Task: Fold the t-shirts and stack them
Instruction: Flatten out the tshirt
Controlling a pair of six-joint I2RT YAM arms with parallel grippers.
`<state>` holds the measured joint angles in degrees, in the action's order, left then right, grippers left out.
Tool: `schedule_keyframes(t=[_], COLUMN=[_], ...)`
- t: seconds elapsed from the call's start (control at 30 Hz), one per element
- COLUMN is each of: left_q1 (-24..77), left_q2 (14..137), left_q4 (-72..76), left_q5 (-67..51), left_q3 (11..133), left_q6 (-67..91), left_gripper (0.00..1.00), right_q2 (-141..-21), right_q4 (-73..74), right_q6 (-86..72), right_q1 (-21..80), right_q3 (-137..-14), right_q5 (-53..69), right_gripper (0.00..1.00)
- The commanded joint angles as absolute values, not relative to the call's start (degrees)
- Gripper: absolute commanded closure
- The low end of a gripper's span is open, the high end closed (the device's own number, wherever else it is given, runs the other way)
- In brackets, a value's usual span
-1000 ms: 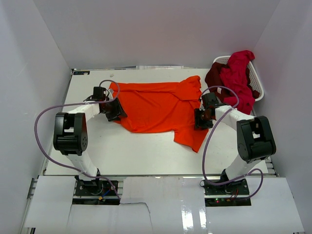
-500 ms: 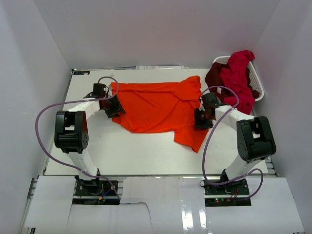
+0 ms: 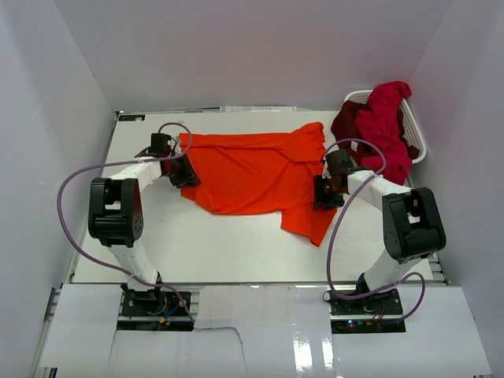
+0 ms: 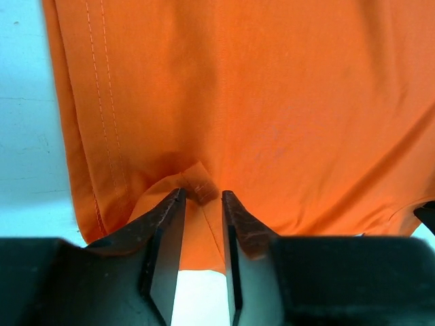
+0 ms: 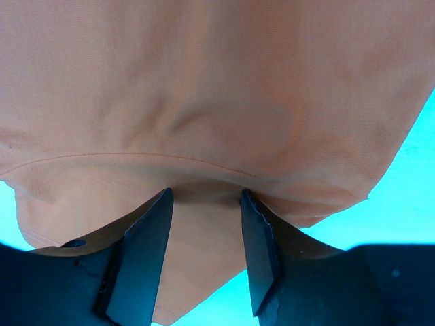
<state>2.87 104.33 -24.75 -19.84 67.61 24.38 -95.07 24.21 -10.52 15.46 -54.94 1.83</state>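
Orange t-shirt point(image 3: 252, 169) lay spread flat just left of laundry basket point(image 3: 358, 98). Crimson t-shirt point(image 3: 383, 118) and maroon t-shirt point(image 3: 344, 124) were heaped in basket. Left gripper point(image 4: 202, 197) jaws stood apart over small pucker at shirt edge farthest from basket. Right gripper point(image 5: 204, 198) jaws stood apart, astride edge nearest basket, nothing clamped. Cloth judged light, limp, slip-prone: grip hem or seam, both layers.

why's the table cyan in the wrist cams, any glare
Left and right wrist views: a colour cast turns the table cyan, though it's white from the top view. Top view: glare on the glossy strip at the near edge.
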Motion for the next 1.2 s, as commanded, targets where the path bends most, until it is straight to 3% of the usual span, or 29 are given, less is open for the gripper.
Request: schedule_keyframes(t=[0.0, 0.13, 0.3, 0.43, 0.47, 0.67, 0.7, 0.97, 1.17], left_q1=[3.3, 3.7, 4.0, 4.2, 4.3, 4.5, 4.7, 4.7, 4.7], left_q2=[103.9, 103.6, 105.6, 106.3, 106.3, 106.7, 106.5, 101.2, 90.0], left_q4=[-26.1, -27.5, -28.7, -28.7, -28.6, -29.4, -29.5, -31.2, -33.5], left_q5=[-19.0, -16.8, -15.2, -14.7, -14.6, -14.9, -14.9, -11.9, -7.7], left_q3=[69.3, 69.7, 71.3, 71.8, 71.9, 72.2, 71.9, 69.5, 64.7], left_q6=[23.6, 23.0, 22.9, 23.1, 23.1, 22.5, 22.4, 22.4, 24.2], left_gripper=[0.60, 0.53, 0.57, 0.75, 0.85, 0.90, 1.00, 1.00, 1.00], right_q2=[-96.3, -96.4, -96.2, -95.9, -95.9, -95.8, -95.8, -96.2, -97.6], right_q4=[23.4, 23.2, 23.0, 23.0, 23.0, 23.0, 23.0, 23.1, 23.6], right_q6=[-10.3, -10.3, -10.4, -10.4, -10.3, -10.3, -10.4, -10.5, -11.0], right_q1=[15.5, 15.5, 15.6, 15.5, 15.5, 15.6, 15.5, 15.5, 15.5], right_q3=[-52.7, -52.6, -52.3, -52.2, -52.2, -52.1, -52.0, -51.9, -51.9], right_q5=[0.4, 0.5, 0.8, 0.5, 0.5, 0.8, 0.7, 0.3, 0.2], right_gripper=[0.48, 0.48, 0.48, 0.48, 0.48, 0.48, 0.49, 0.49, 0.49])
